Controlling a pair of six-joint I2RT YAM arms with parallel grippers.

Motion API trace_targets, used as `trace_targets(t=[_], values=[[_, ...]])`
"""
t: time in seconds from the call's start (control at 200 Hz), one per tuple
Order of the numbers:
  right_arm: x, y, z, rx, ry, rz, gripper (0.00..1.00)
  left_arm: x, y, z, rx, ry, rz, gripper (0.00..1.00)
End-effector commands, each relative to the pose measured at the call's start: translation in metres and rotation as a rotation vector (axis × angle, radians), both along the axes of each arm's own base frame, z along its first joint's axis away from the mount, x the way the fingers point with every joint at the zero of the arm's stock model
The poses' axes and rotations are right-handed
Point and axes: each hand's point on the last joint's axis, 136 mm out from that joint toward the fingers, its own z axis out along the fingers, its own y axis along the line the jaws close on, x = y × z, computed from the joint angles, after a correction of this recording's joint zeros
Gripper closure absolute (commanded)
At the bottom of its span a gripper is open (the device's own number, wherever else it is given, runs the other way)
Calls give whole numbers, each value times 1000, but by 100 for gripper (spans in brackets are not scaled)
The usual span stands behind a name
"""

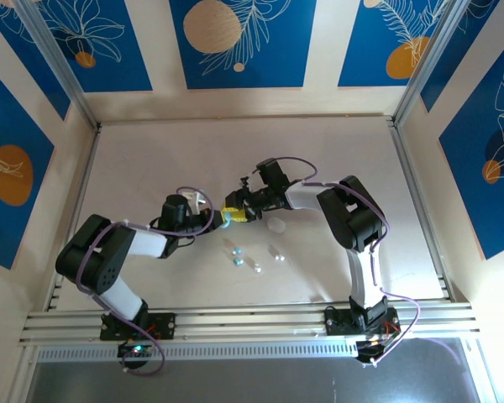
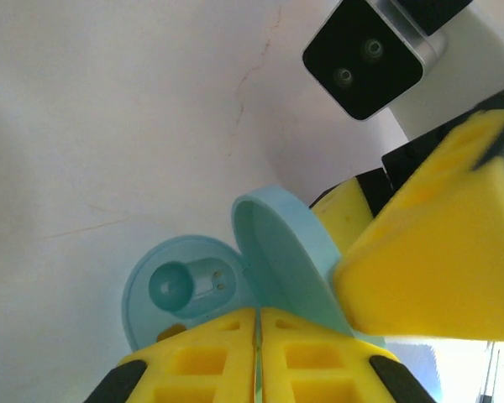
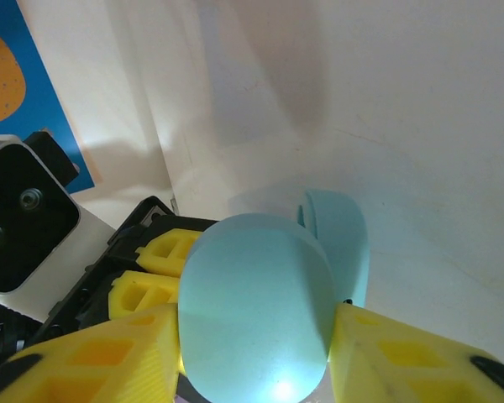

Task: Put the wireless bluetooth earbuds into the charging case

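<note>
The wireless bluetooth earbuds [image 1: 238, 260], two pale blue and two white glossy pebbles, are seen loose on the white table [image 1: 151, 151], open tabletop all round, near the pale blue oval plastic charging case [image 2: 185, 285], whose raised lid [image 3: 256, 277] is clamped by the right gripper [image 3: 256, 357] and whose base rim is pinched by the left gripper [image 2: 258, 327].

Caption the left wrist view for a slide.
Open blue charging case, lid gripped by right hand, left hand closed below it.

The charging case [image 1: 226, 217] is sitting between left pincer [image 1: 213, 221] and right pincer [image 1: 240, 214]; earbuds [image 1: 238, 260], seemingly four, are lying on the tabletop [image 1: 151, 159] nearside of both.
</note>
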Motion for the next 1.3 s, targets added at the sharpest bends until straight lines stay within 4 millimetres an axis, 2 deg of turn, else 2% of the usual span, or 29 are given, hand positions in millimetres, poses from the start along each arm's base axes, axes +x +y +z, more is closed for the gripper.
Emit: trace_targets(t=[0.0, 0.225, 0.5, 0.675, 0.94, 1.291], values=[[-4, 6, 4, 8, 7, 31, 42, 6, -6, 4, -7, -6, -16, 91], [-6, 3, -1, -30, 15, 29, 25, 7, -11, -3, -9, 21, -36, 91], [-6, -7, -13, -117, 20, 15, 12, 7, -18, -9, -7, 42, -58, 89], [-4, -12, -11, -162, 1, 0, 6, 7, -22, -12, 0, 52, -72, 88], [-4, -25, 5, -251, -80, -16, 2, 6, -22, -7, -5, 37, -75, 85], [-15, -36, 23, -346, -180, -12, 3, 2, -20, 26, -69, -68, -67, 74]])
